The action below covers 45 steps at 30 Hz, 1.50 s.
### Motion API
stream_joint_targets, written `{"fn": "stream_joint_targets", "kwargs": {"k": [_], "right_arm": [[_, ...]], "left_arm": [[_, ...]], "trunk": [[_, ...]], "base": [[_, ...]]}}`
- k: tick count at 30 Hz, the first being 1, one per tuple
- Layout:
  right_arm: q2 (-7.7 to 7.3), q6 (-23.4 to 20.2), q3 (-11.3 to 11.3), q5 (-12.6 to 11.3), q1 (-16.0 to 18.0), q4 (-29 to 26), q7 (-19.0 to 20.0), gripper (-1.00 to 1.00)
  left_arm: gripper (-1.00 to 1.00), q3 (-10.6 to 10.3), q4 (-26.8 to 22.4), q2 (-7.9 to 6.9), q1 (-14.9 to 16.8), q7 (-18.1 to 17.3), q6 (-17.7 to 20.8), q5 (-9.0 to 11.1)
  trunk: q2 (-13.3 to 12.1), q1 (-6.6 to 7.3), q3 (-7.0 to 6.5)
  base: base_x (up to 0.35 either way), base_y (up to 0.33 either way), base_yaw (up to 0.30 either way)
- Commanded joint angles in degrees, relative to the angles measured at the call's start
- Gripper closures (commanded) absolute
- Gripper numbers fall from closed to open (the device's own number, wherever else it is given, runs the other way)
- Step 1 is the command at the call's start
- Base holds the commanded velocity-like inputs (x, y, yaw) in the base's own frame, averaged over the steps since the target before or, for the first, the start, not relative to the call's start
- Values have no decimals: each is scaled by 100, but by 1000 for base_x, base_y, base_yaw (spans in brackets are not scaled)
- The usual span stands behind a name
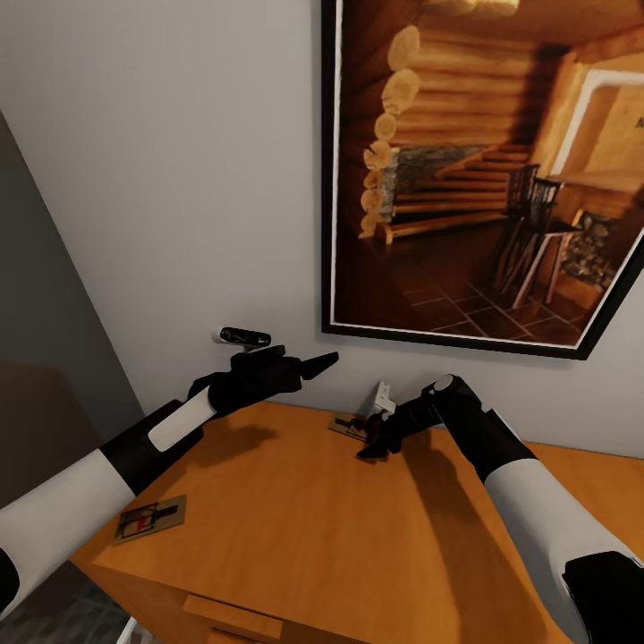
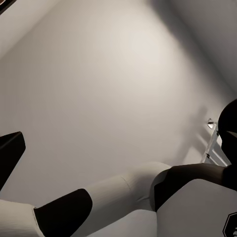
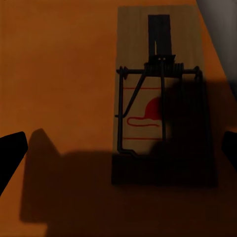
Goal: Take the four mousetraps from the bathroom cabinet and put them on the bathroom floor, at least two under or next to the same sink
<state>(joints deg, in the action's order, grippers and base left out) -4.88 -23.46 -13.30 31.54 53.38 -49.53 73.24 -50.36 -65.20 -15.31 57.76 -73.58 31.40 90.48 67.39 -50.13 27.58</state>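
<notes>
At the centre of the head view, the right gripper [image 1: 371, 444] hovers, jaws spread wide, over a mousetrap [image 3: 160, 94] lying flat on the orange-brown cabinet [image 1: 295, 528]. A second mousetrap [image 1: 150, 519] lies at the cabinet's lower-left edge. The left gripper [image 1: 309, 362] is raised by the wall at centre left; whether its jaws are apart cannot be told.

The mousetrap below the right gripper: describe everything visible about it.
The mousetrap is a flat tan wooden board carrying a dark wire bar and spring, a dark tab at one end and a red printed mark. It lies flat on the orange-brown cabinet top near the wall. The right gripper hangs over it, jaws open, shading it.
</notes>
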Motion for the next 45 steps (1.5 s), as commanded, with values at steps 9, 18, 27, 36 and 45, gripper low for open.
{"fn": "stream_joint_targets", "kwargs": {"k": [9,18,27,36,45], "right_arm": [[-4,-141,-11,45,6,-2,-109,-100],[-4,-149,-13,30,6,-4,-108,-100],[-7,-150,-9,13,6,-4,-108,-100],[-4,-149,-6,8,6,-4,-108,-100],[-4,-153,-7,26,6,-4,-108,-100]], "left_arm": [[-100,-26,-1,-6,9,-8,59,57],[-100,-26,-1,-3,7,-8,60,57],[-100,-26,-1,-5,7,-6,60,57],[-100,-26,-1,-6,10,-3,60,57],[-100,-26,-1,-3,12,1,60,57]], "trunk": [[2,-2,6],[2,-2,6],[2,-2,6],[2,-2,6],[2,-2,6]], "base": [[0,0,0],[0,0,0],[0,0,0],[0,0,0],[0,0,0]]}}
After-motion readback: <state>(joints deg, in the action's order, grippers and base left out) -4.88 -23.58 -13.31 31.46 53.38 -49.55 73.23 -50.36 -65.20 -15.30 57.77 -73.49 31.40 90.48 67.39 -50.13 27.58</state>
